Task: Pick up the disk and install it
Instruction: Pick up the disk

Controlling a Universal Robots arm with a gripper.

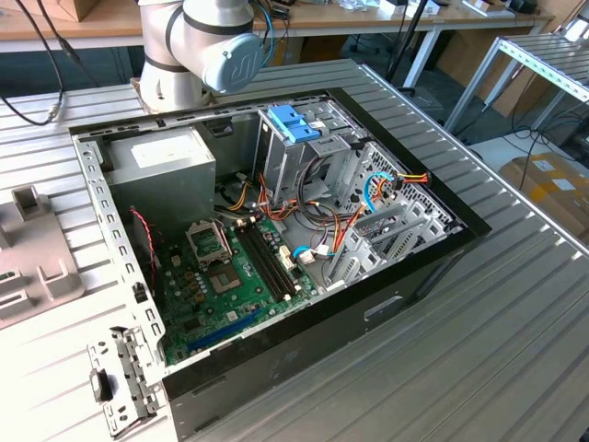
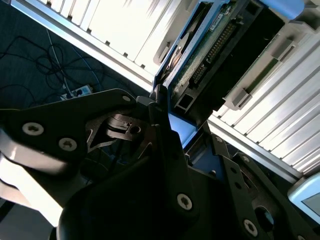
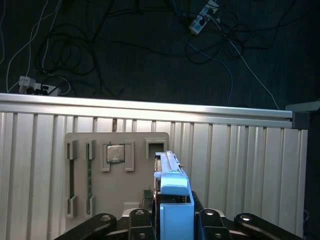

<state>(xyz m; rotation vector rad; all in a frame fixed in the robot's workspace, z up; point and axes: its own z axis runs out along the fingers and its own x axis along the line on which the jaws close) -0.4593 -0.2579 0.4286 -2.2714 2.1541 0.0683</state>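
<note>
The disk [image 3: 172, 197] stands on edge between my gripper's [image 3: 173, 216] two dark fingers, its light-blue carrier rail facing the first wrist camera. In the second wrist view the disk [image 2: 212, 42] shows its green circuit-board side and connector. There the gripper [image 2: 187, 137] has both fingers pressed against the blue rail, so it is shut on the disk. The disk's far end lies over a grey fixture plate [image 3: 100, 195] on the ribbed table. The open computer case [image 1: 433, 267] sits in the middle of the exterior view, with a blue-topped metal drive cage [image 1: 294, 124] at its back.
The arm's base [image 1: 198, 55] stands behind the case. Inside the case are a motherboard [image 1: 230, 276], a power supply [image 1: 166, 166] and loose cables [image 1: 317, 198]. The fixture plate [image 1: 32, 262] lies at the exterior view's left. Beyond the table edge [image 3: 150, 107] is dark floor with cables.
</note>
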